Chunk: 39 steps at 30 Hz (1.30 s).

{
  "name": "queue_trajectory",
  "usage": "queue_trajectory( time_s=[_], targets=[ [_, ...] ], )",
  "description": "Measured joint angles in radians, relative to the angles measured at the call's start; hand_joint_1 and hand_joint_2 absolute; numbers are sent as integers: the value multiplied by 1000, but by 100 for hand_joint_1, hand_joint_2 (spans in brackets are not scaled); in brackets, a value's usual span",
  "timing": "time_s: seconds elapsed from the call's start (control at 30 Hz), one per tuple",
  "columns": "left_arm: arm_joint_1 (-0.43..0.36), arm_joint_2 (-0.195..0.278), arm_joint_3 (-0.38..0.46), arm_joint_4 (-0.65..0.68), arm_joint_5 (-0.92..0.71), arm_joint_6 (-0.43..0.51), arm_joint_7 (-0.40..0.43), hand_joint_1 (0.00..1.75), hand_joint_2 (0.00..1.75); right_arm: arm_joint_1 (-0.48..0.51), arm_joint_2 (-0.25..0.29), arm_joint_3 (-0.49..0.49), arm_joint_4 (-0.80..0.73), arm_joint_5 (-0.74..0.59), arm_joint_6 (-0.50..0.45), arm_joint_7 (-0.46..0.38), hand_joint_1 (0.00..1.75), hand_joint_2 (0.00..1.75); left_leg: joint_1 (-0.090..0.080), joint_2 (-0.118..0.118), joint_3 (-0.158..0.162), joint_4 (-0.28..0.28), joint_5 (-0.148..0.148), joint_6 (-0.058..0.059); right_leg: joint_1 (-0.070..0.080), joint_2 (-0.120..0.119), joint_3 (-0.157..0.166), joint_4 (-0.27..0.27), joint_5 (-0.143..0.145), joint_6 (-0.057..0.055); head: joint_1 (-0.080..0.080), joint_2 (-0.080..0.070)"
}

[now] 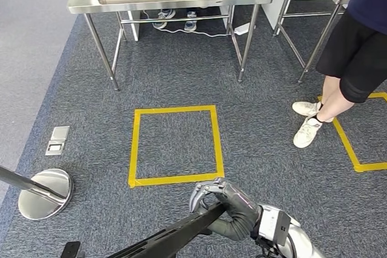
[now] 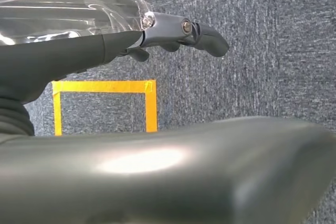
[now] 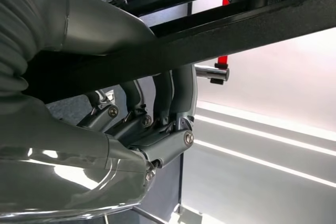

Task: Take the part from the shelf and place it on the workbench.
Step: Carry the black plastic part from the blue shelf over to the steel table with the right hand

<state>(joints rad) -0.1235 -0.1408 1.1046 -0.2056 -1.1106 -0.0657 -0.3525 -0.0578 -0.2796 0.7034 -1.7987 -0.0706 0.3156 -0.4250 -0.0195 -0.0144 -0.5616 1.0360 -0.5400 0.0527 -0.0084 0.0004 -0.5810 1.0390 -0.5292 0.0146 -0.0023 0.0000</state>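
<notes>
The right hand (image 1: 230, 209) grips one end of the long black part (image 1: 169, 238), carried low and well short of the worktop (image 1: 80, 1), so its free end may sag or twist loose

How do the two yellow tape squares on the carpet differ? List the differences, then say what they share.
The middle yellow tape square shows all four sides; the right-hand yellow tape square is cut off by the picture's edge. The middle one lies before the steel workbench with bare carpet inside; the right-hand one has a person's white shoes at one corner. Both are flat yellow tape outlines on the blue-grey carpet.
</notes>
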Motion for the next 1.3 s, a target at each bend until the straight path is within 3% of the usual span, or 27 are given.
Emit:
queue_trajectory(
  time_s=[0.5,0.63,0.73,0.8,0.9,0.93,0.97,1.03,1.1,1.13,1.23,1.3],
  targets=[
    [-5,1,-2,0,-3,-6,0,0,175,-9,2,0,0,1,-1,0,175,175,-8,0,0,1,-2,-3,-8,-1,2,-3,1,3,0,0],
    [-5,2,-2,0,-2,-6,0,0,175,-10,4,0,0,3,-2,-1,175,175,-13,0,-1,4,-4,2,-14,-1,3,-4,2,12,0,0],
    [-6,4,-2,0,-2,-6,-1,0,175,-10,6,0,-1,3,-2,-1,175,175,-12,0,4,-5,1,14,-14,0,7,-6,1,22,0,0],
    [-8,4,-2,0,-2,-6,-1,0,175,-11,6,-1,-2,3,-2,-2,175,175,-4,2,13,-19,9,24,-11,0,-9,36,-28,24,0,0],
    [-8,4,-3,0,-2,-6,-2,0,175,-10,6,-1,-2,4,-2,-2,175,175,-1,3,18,-24,10,29,-11,0,-96,212,-108,23,0,0],
    [-7,4,-3,0,-2,-6,-1,0,175,-9,6,-1,-1,4,-2,-2,175,175,-1,2,19,-24,9,29,-11,0,-119,250,-115,24,0,0],
    [-6,4,-3,0,-2,-6,-1,0,175,-9,6,-1,-1,4,-2,-2,175,175,-1,1,21,-23,6,27,-11,0,-123,252,-100,26,0,0],
    [-6,4,-3,0,-2,-6,-1,0,175,-9,6,-1,0,4,-2,-2,175,175,-1,-1,30,-21,-2,21,-11,0,-80,147,-27,27,0,0],
    [-7,4,-3,0,-2,-6,-1,0,175,-11,6,-1,0,4,-2,-2,175,175,-3,-3,36,-16,-13,11,-9,2,-26,32,19,21,0,0],
    [-8,4,-3,0,-2,-6,-1,0,175,-11,7,-1,0,4,-2,-2,175,175,-3,-4,36,-14,-17,6,-7,2,-13,5,23,16,0,0],
    [-9,4,-3,0,-2,-6,-1,0,175,-11,8,-2,0,4,-2,-3,175,175,-1,-4,37,-12,-25,-10,-5,2,-8,-5,16,2,0,0],
    [-11,4,-4,0,-2,-6,0,0,175,-13,10,-2,0,3,-2,-3,175,175,3,-2,22,24,-50,-26,-11,-1,-4,-9,14,-8,0,0]
  ],
)
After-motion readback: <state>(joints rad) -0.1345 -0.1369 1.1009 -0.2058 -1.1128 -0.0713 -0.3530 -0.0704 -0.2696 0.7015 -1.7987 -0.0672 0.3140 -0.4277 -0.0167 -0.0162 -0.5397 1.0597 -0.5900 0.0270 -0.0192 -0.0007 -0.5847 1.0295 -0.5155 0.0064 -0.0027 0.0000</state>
